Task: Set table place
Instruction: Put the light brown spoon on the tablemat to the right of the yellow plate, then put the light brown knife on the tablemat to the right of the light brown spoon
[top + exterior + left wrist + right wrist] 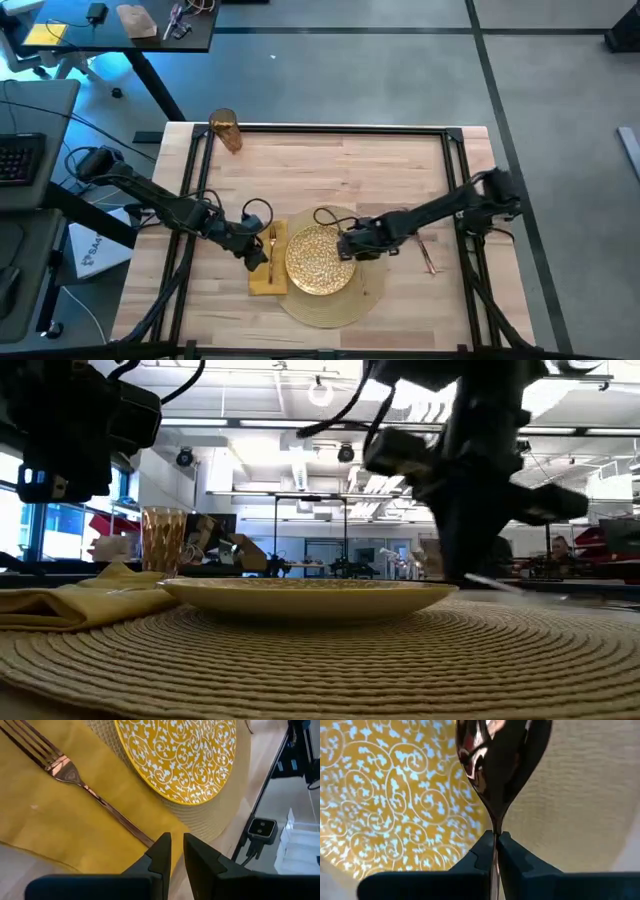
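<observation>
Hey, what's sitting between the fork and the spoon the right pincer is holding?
The gold patterned plate, resting on the woven placemat. The high view shows it between the fork on the yellow napkin and the spoon in the right pincer.

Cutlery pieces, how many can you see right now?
3: a fork on the napkin, a spoon in the right gripper, and one piece right of the placemat.

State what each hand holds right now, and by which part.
The right hand pinches the shiny copper spoon by the neck just below its bowl, over the round tan woven placemat. The left hand holds nothing, its fingers nearly closed above the yellow folded napkin.
</observation>
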Motion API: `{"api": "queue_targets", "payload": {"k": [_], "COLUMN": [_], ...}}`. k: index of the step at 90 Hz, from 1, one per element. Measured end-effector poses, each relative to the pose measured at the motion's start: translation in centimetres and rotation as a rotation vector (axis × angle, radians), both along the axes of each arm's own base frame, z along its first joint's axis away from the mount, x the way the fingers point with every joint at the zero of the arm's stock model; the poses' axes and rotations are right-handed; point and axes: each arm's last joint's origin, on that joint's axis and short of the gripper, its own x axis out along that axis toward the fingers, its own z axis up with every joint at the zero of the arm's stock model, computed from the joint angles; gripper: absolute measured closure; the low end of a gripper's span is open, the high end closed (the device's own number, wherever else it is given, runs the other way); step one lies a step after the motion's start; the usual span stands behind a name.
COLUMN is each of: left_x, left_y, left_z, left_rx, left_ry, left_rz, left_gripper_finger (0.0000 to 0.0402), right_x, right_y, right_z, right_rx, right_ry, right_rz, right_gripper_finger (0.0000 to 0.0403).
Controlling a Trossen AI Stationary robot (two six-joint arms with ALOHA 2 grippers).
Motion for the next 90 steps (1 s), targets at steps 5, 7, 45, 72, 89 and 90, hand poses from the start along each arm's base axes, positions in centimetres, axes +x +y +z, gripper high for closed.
{"api": "queue_targets", "payload": {"k": [5, 7, 45, 72, 89, 90], "left_x": [0.0, 0.0, -0.1, -0.1, -0.1, -0.1], "left_y": [0.0, 0.0, -0.2, -0.2, -0.2, -0.2], "left_z": [0.0, 0.0, 0.0, 0.0, 0.0, 0.0], "left_rx": [0.002, 0.001, 0.027, 0.030, 0.023, 0.021], "left_ry": [-0.001, 0.000, -0.013, -0.014, -0.012, -0.012], "left_rz": [-0.017, -0.025, -0.140, -0.158, -0.149, -0.147], "left_gripper_finger": [0.0367, 0.0367, 0.0367, 0.0367, 0.0367, 0.0367], "right_x": [0.2, 0.2, 0.2, 0.0, -0.7, -0.9], "right_y": [0.1, 0.1, -0.1, -0.1, 0.2, 0.3], "right_z": [-0.3, -0.4, -0.5, -0.5, 0.7, 0.9], "right_rx": [0.006, 0.010, -0.015, -0.025, -0.072, -0.080], "right_ry": [0.014, 0.022, 0.023, 0.035, 0.027, 0.023], "right_rz": [-0.008, -0.018, -0.162, -0.182, -0.133, -0.126], "right_gripper_finger": [0.0403, 0.0403, 0.0403, 0.0346, 0.0275, 0.0272]}}
